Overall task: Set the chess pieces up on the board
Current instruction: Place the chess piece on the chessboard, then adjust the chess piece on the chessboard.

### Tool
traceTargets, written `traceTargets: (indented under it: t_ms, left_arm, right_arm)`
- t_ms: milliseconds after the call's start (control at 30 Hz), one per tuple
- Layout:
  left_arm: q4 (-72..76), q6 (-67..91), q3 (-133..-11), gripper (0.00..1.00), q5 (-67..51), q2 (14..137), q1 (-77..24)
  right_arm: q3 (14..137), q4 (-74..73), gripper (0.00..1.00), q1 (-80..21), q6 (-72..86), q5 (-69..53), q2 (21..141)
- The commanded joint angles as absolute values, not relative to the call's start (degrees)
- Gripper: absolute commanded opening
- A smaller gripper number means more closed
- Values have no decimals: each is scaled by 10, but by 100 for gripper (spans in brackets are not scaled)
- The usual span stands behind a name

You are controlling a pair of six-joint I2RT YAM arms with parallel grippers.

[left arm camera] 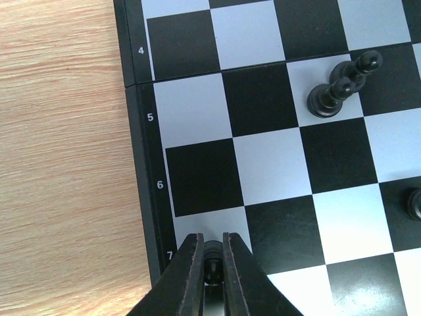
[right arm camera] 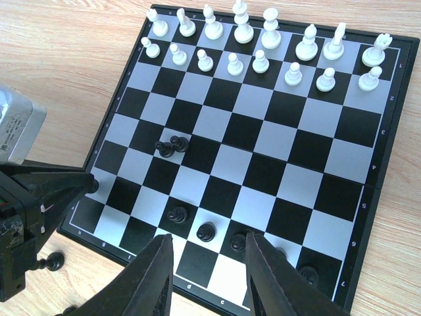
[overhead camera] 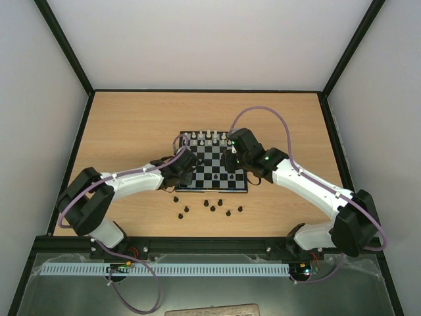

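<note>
Chess pieces [right arm camera: 206,231]: tiny, light, glossy, probably tippy; pinch at the waist. Some on board [right arm camera: 227,161], rest on desk [overhead camera: 131,131] beside its near edge. Left pincer [left arm camera: 212,245] clamps one; right pincer [right arm camera: 208,242] wide, empty.

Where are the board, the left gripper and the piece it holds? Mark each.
Board [right arm camera: 263,178]: right wrist view, a bare mid-board square.
Left gripper [left arm camera: 212,246]: left wrist view, midway between its fingertips.
Held piece [left arm camera: 212,264]: left wrist view, its dark body between the fingers.
</note>
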State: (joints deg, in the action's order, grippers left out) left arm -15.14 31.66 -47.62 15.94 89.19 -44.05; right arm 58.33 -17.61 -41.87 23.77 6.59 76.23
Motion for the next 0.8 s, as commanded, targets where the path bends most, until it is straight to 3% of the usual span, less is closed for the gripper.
traceTargets:
  t_ms: [0, 200, 767]
  left_arm:
    - [-156, 322, -474, 8, 164, 904, -445]
    - [-155, 323, -475, 9, 163, 911, -447]
    - [-198, 309, -556, 41, 165, 906, -453]
  right_arm:
    - [576, -176, 31, -418, 235, 60, 749]
    - [577, -176, 31, -418, 235, 60, 751]
    - [577, -175, 31, -418, 235, 61, 749]
